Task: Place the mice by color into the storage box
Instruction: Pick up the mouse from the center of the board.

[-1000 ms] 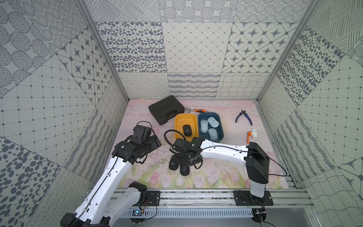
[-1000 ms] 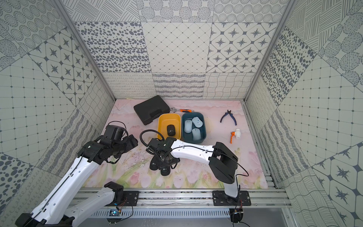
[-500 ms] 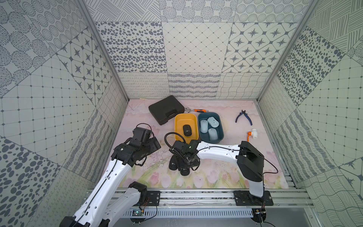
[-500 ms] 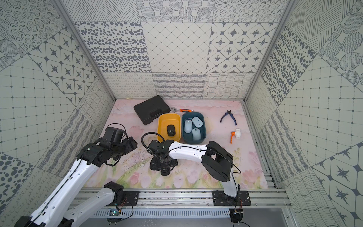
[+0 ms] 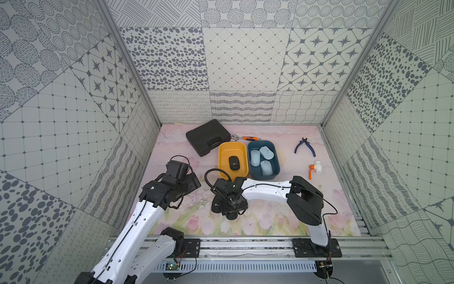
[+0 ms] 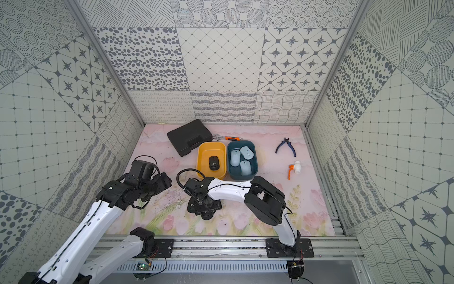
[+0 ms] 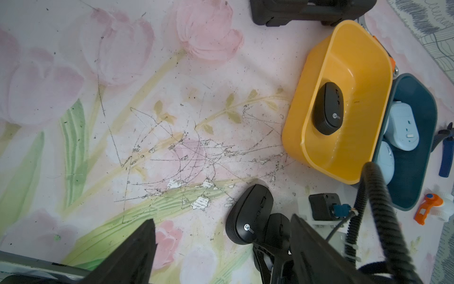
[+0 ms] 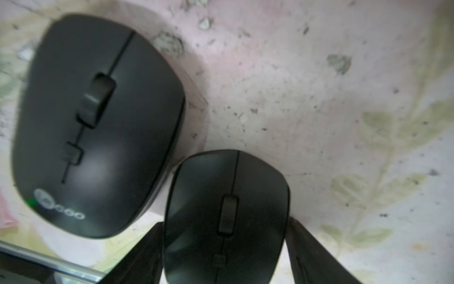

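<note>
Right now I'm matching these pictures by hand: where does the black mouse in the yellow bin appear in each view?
In a top view: the black mouse lies near the centre, in the yellow bin.
In a top view: just left of centre.
Left wrist: inside that bin.
Right wrist: absent; only two other black mice.
Landmark, except right wrist: the teal bin alongside.
</note>
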You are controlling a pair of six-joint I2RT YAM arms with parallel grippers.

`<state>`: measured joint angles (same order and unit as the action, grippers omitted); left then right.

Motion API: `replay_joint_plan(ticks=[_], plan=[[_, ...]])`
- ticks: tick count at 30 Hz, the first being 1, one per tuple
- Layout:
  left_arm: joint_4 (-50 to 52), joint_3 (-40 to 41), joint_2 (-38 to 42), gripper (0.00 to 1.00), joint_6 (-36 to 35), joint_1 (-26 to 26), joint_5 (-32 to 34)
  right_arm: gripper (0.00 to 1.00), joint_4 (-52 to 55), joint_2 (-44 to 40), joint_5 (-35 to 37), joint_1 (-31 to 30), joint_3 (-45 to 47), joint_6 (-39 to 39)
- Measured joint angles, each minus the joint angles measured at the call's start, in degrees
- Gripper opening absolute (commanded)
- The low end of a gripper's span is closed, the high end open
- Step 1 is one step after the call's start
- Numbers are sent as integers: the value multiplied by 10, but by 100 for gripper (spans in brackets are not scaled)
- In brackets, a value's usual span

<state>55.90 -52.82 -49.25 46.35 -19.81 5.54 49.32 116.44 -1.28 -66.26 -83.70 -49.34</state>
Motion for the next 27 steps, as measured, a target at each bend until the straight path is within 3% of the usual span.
replay_joint_plan(ticks=[16, 27], plan=[[0, 6, -2, 89, -1, 1, 0, 76, 23, 18, 3, -1, -22, -2], [0, 6, -2, 89, -1, 3, 0, 67, 33, 21, 20, -3, -25, -2]])
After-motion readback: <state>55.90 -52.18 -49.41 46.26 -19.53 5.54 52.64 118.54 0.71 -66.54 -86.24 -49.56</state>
